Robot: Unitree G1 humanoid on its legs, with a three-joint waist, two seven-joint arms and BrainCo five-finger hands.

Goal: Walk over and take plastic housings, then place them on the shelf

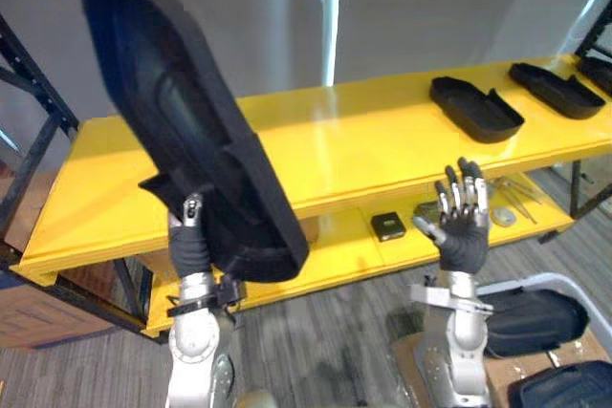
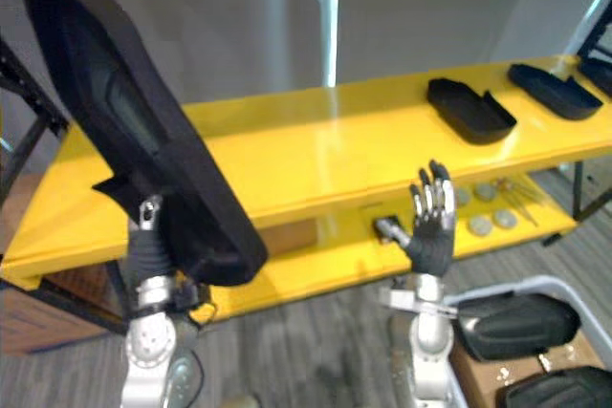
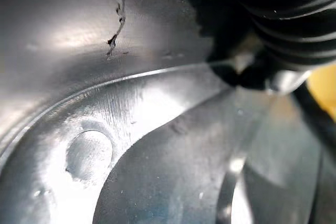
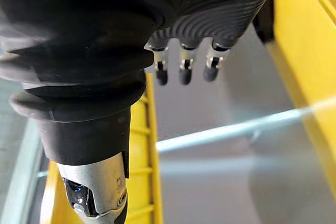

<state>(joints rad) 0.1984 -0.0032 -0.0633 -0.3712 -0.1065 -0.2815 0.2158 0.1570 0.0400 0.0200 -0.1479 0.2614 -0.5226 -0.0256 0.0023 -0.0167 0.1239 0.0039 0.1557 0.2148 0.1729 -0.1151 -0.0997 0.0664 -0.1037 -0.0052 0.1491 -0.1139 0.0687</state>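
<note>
A large black plastic housing [image 1: 182, 112] stands upright and tilted, raised in front of the yellow shelf's top board [image 1: 325, 145]. My left hand [image 1: 190, 236] is shut on its lower edge from below. The left wrist view shows the housing's glossy inner surface [image 3: 131, 129] from very close. My right hand [image 1: 462, 217] is raised lower right, open with straight fingers and holding nothing; it also shows in the right wrist view [image 4: 184, 69]. Two more black housings [image 1: 475, 107] [image 1: 557, 90] lie on the top board at the right, with a further dark one [image 1: 600, 72] at the edge.
The lower yellow board [image 1: 354, 246] carries a small black box [image 1: 388, 226], round discs and thin tools [image 1: 516, 200]. A pale bin [image 1: 559, 284] with black housings [image 1: 531, 317] sits on the floor lower right. A dark rack post [image 1: 33, 93] stands left.
</note>
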